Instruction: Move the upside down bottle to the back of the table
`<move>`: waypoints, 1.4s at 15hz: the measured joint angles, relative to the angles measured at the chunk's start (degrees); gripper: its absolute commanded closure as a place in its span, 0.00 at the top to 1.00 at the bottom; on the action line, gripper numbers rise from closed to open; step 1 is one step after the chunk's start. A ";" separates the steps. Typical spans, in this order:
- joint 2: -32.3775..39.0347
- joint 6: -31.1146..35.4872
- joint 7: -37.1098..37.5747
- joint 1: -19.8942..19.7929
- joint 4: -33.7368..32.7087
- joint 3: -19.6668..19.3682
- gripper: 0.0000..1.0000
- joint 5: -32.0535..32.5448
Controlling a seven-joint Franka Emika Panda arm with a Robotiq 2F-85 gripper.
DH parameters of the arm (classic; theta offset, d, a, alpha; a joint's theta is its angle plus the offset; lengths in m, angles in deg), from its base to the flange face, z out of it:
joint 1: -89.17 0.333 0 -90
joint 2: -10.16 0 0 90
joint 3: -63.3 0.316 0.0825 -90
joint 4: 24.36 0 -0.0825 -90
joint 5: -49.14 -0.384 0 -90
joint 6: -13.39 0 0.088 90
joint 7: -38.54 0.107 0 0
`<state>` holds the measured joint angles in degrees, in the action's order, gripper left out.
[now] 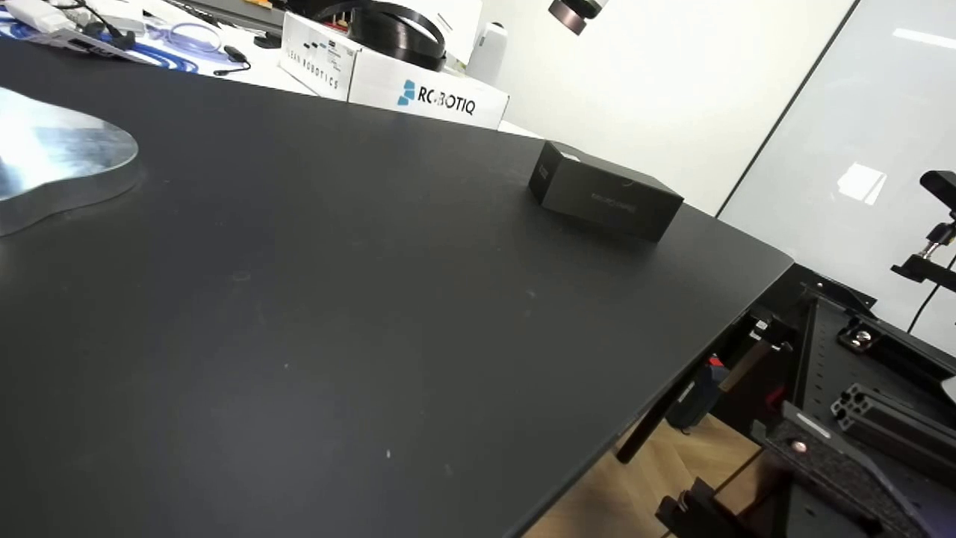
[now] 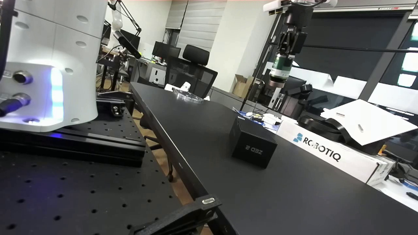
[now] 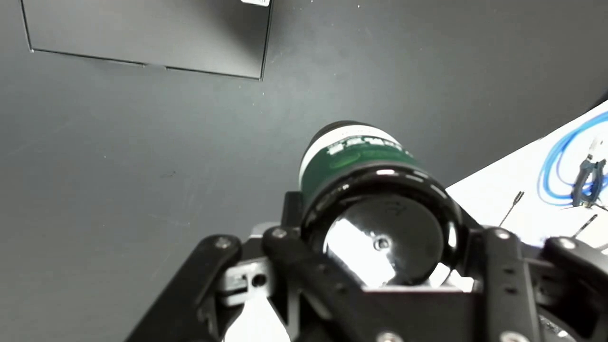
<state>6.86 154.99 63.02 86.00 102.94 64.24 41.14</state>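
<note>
A box (image 2: pixel 253 143) lies on the table (image 1: pixel 336 284), the bottle (image 2: pixel 281 68) in the end effector (image 3: pixel 381 217) above.

**ROBOTIQ and ZED 2**

ROBOTIQ and a blue emblem (image 2: pixel 299 135) mark the white carton (image 2: pixel 329 151) in both exterior views; in an exterior view, LEAN ROBOTICS stands on its end panel (image 1: pixel 317 60). ZED 2 shows upside down on the black box (image 2: pixel 251 143). In the wrist view, the green label (image 3: pixel 342 159) of the bottle (image 3: pixel 384 209) is too blurred to read.

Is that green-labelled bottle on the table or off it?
Off it: in an exterior view, the bottle hangs from the gripper, above the table.
</note>
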 measured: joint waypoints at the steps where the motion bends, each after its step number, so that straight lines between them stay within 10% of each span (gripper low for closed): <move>1: 1.88 -1.43 -0.93 -0.11 -2.70 -0.62 0.44 0.00; 21: 37.67 -8.09 -3.10 -0.44 -34.30 -7.46 0.44 0.20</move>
<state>44.53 146.90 59.92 85.56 68.64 56.78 41.35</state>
